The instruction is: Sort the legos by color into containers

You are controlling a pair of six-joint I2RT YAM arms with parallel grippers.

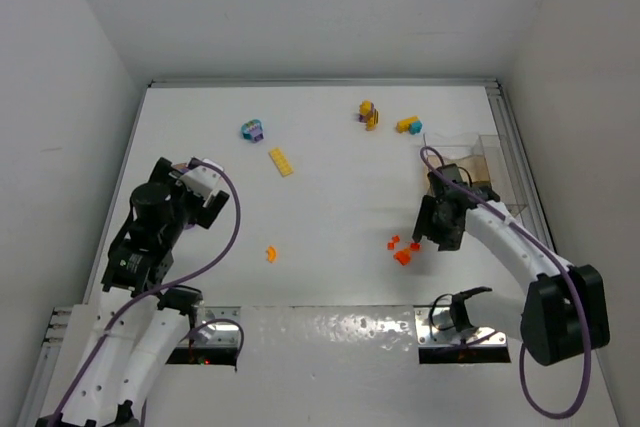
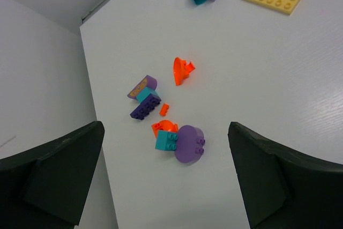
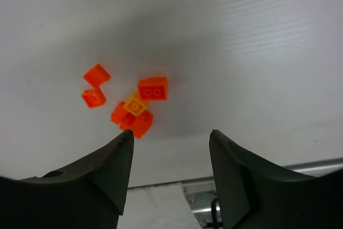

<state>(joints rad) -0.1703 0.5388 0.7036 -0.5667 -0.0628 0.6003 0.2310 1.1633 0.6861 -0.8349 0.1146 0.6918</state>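
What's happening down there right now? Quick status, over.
Left tool open over mixed legos, purple, teal, orange. Right tool open, empty, above orange bricks. Clear box just beyond it; nothing blocking.

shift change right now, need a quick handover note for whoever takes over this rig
Left tool: open, empty, above a purple-teal-orange clump.
Right tool: open, empty, above the orange bricks, close to the container.
Loose on the table: yellow plate, teal-purple clump, yellow-orange clump, yellow-blue clump, orange curved piece.
Done: no bricks visible in the container.
Left: all the sorting.
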